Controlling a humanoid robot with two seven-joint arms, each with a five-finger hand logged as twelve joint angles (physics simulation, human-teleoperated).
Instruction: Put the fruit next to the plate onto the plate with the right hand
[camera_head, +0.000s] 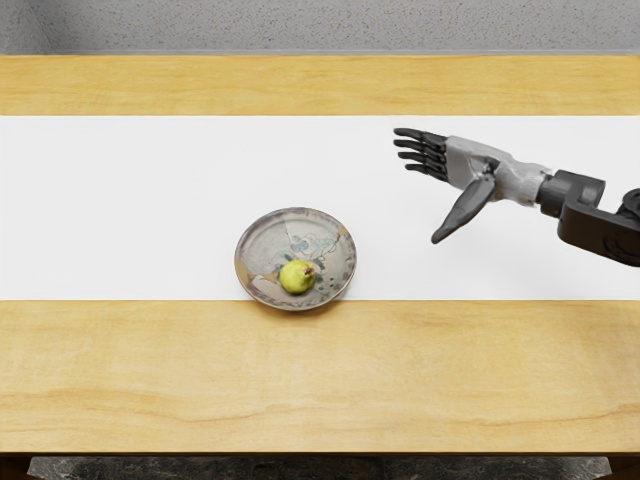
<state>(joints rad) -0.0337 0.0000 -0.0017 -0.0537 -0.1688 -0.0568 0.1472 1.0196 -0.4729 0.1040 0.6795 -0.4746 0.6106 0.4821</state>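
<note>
Right hand (445, 175) fingers spread wide, empty, well apart from plate (262, 240), yellow-green fruit (297, 276) resting on it

The right arm (592, 212) is cut off by the picture's right edge, just behind the wrist of the right hand (462, 168). Below and left of the hand, the plate (262, 248) has a painted pattern too small to read. The yellow-green fruit (297, 276) hides part of the plate's floor, and its kind cannot be told. The table (320, 380) and white strip (150, 200) run past both side edges.
</note>
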